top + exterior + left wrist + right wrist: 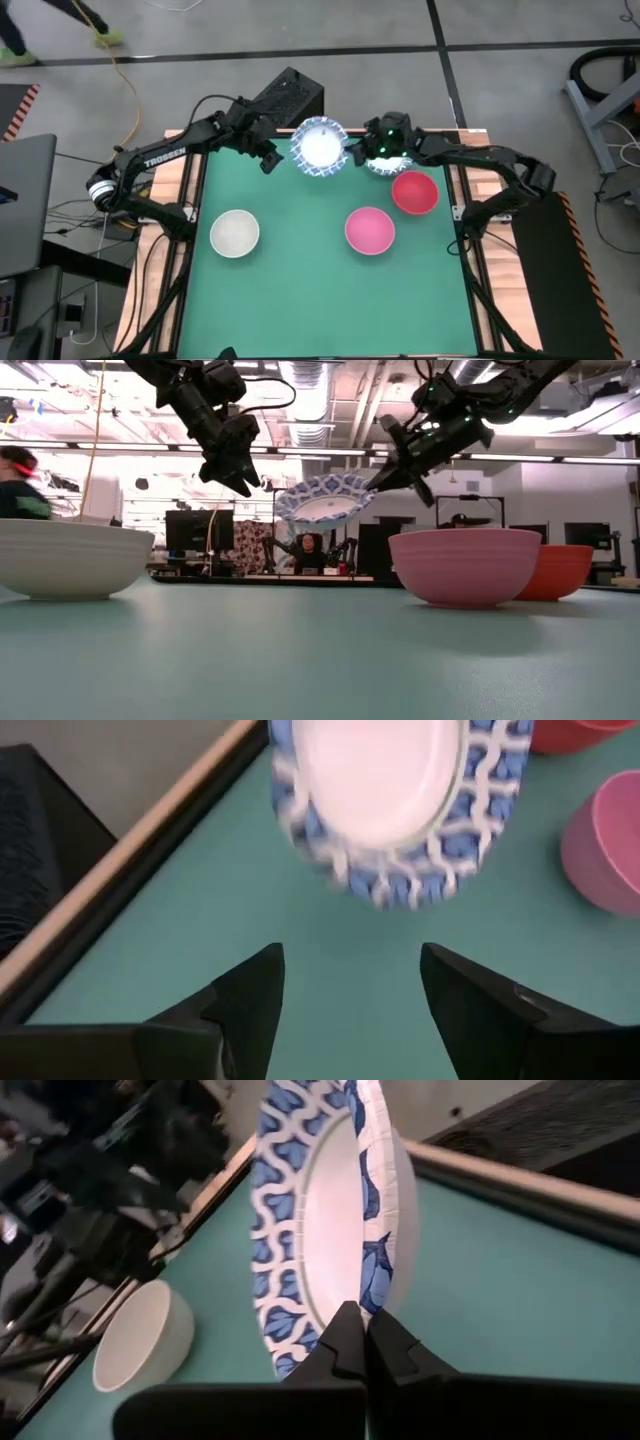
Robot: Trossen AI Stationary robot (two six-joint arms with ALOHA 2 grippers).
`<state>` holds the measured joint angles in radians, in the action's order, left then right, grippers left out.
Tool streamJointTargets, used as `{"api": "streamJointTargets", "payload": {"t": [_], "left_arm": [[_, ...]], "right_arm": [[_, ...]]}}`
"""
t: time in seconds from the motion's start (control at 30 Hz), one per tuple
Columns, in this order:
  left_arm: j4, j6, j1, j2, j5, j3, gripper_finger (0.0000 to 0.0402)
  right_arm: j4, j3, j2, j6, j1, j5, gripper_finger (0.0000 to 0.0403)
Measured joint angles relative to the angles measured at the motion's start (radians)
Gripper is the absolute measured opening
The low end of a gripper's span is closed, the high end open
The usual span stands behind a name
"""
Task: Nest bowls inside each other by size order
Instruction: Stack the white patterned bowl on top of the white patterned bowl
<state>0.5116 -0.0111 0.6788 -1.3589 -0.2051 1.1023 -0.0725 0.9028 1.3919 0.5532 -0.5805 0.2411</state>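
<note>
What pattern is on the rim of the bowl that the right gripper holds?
A blue and white wavy lattice on the held bowl; the right wrist view shows it best.

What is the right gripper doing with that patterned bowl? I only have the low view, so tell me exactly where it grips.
Observer: The right gripper is shut on the patterned bowl, pinching its rim. The bowl hangs only somewhat tilted.
Operator: Now check the left gripper. Report its fingers.
Observer: The left gripper is open and empty, with the patterned bowl just ahead of it.
Operator: Tell me what lies under the right arm.
Observer: From above, a second blue-patterned bowl shows partly under the right gripper, close to the red bowl.
</note>
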Motion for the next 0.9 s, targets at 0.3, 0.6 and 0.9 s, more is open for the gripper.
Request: {"api": "streamJointTargets", "payload": {"t": [0.3,0.6,0.9], "left_arm": [[0.076,0.019,0.000,0.019,-0.026,0.000,0.0224],[0.133,0.045,0.000,0.019,-0.053,0.000,0.0224],[0.082,0.029,-0.009,0.019,-0.060,0.000,0.0224]], "right_arm": [[0.201,-0.001,-0.188,-0.011,-0.180,0.000,0.0003],[0.203,-0.187,-0.497,0.062,-0.409,0.095,0.0003],[0.211,-0.417,-0.634,0.188,-0.534,0.173,0.0002]]}}
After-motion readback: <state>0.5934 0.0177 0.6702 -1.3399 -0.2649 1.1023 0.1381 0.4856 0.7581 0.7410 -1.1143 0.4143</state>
